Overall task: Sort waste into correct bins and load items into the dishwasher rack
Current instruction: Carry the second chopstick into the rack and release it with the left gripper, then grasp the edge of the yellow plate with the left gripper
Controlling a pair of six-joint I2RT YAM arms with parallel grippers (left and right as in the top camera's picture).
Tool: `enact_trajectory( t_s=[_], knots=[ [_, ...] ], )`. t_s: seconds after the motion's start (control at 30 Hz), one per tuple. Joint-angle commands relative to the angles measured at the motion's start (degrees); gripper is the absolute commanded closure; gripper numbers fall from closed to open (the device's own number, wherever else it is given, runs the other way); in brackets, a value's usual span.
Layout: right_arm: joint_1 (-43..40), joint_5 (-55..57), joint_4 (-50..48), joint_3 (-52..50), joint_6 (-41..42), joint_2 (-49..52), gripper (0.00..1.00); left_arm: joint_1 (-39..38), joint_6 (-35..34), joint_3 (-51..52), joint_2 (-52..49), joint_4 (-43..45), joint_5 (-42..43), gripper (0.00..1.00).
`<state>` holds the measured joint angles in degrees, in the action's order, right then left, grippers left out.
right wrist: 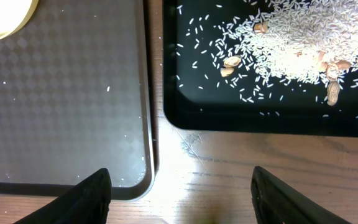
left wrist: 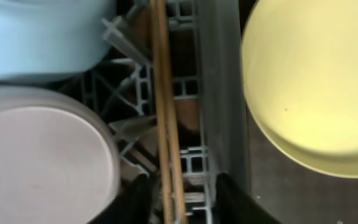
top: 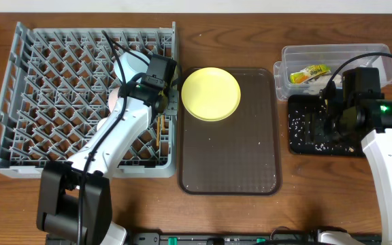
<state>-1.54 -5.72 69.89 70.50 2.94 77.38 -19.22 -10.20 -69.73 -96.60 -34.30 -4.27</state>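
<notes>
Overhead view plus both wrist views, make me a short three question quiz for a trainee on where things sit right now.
1. True or false: the yellow plate is in the dishwasher rack.
2. Where does the snack wrapper lie? A on the yellow plate; B in the clear tub; C in the dishwasher rack.
3. Fill the blank: the wooden ____ lie in the dishwasher rack between the open fingers of the left end effector.
Key: 1 false, it sits on the brown serving tray; 2 B; 3 chopsticks.
</notes>
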Motion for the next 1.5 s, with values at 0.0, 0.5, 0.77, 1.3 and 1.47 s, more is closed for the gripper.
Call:
enact_trajectory(
  t_s=[0.0,0.5,0.77,1.3,1.47],
  knots=[
    [0.1,0.3,0.2,0.7,-0.4,-0.7,0.29,0.2,0.5,0.1,1.3,-0.1,0.4,0.59],
    [0.1,0.3,-0.7,0.7,-0.4,-0.6,0.27,-11.2,10.6,0.2,5.3,6.7,2.8,0.58],
    [0.1,0.3,-0.7,0.7,-0.4,-0.6,0.27,-18.4,15.0,0.2,-2.4,12.8,2.8,0.53],
    [0.1,0.3,-0.4,0.7,-0.4,-0.6,0.26,-19.3,16.2,0.2,-16.7,17.2,2.8,0.39],
    [0.1,0.3,-0.4,0.7,-0.4,-0.6,0.26,-19.3,15.5,0.2,-18.1,16.6,2.8,0.48]
  ],
)
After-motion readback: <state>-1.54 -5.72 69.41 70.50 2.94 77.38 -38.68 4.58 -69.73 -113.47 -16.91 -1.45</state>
